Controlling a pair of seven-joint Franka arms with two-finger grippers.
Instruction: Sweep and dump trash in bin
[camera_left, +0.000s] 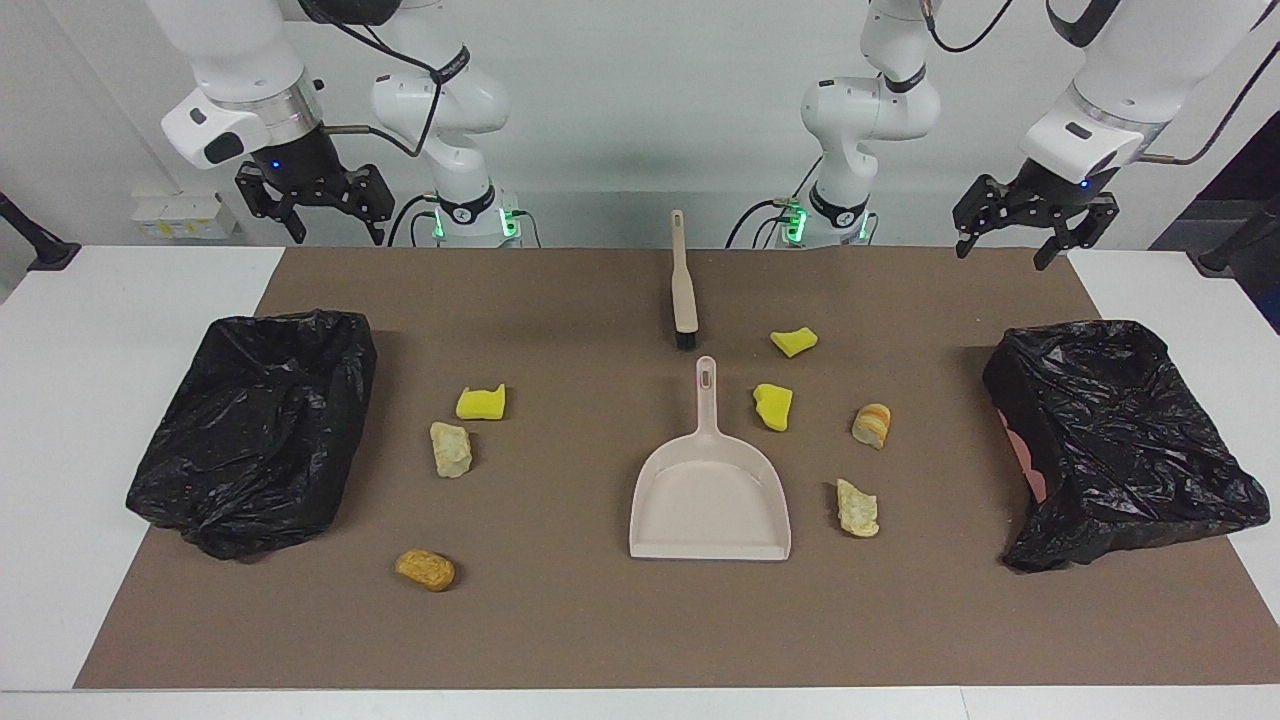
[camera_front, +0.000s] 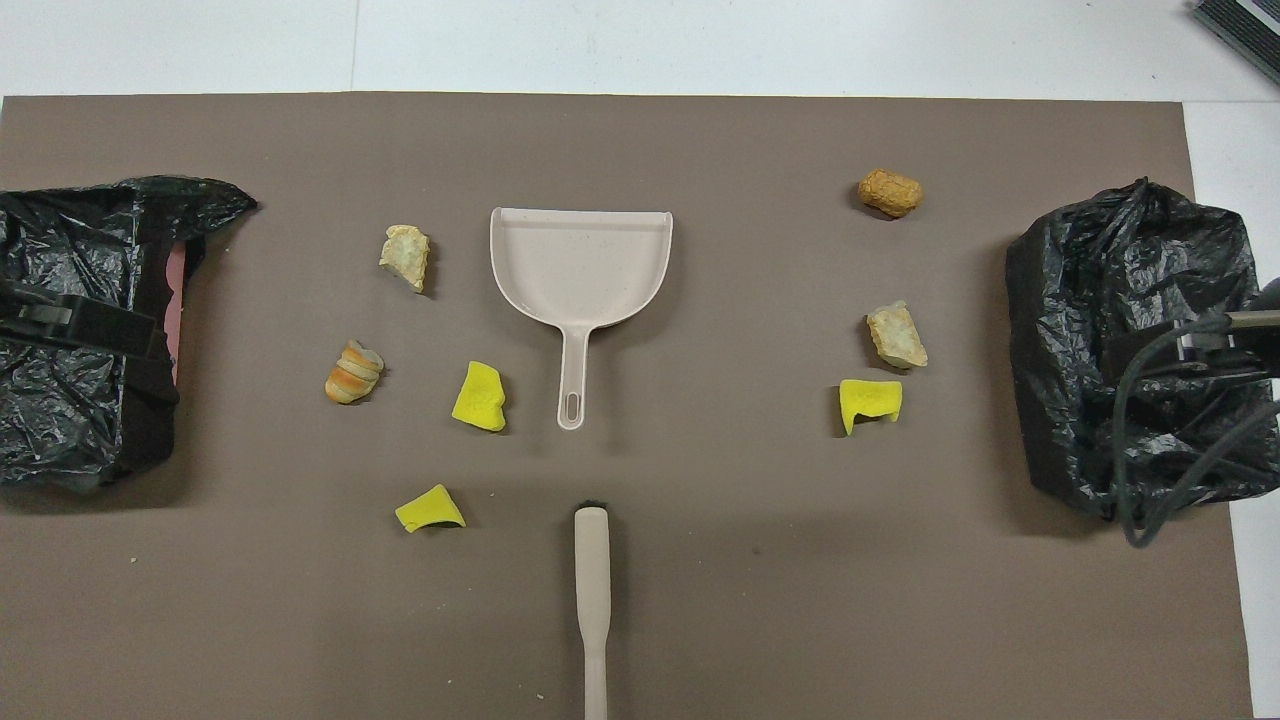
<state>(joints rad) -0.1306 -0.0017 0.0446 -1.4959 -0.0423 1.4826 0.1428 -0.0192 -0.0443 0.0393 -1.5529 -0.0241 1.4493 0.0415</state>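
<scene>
Facing view shows me nothing done yet: all seven bits of trash lie loose on the brown mat (camera_left: 600, 640) that covers the table. My left hand (camera_left: 1035, 225) hangs at the upper right of the frame and my right hand (camera_left: 315, 200) at the upper left, both with fingers spread and holding nothing, each waiting high above the bin at its own end of the mat.

Four pieces lie right of centre in that frame: two yellow sponge chunks (camera_left: 793, 341) (camera_left: 773, 407), a striped bread roll (camera_left: 872, 425) and a pale crust (camera_left: 858, 508). Three lie left of centre: a yellow sponge (camera_left: 481, 402), a cream lump (camera_left: 450, 449) and an orange-brown piece (camera_left: 425, 569) lowest in the frame.

The brush (camera_left: 683, 285) lies at upper centre, its long axis running up and down the frame, bristles pointing down toward the dustpan (camera_left: 709, 490). The dustpan lies in line with it, handle up toward the brush, open mouth toward the bottom edge. They are close but apart.

A bin lined with a black bag sits at each end, one at mid left (camera_left: 255, 430), one at mid right (camera_left: 1115, 440); I see no trash in either. I judge everything is left: picking up both tools, sweeping and dumping.
</scene>
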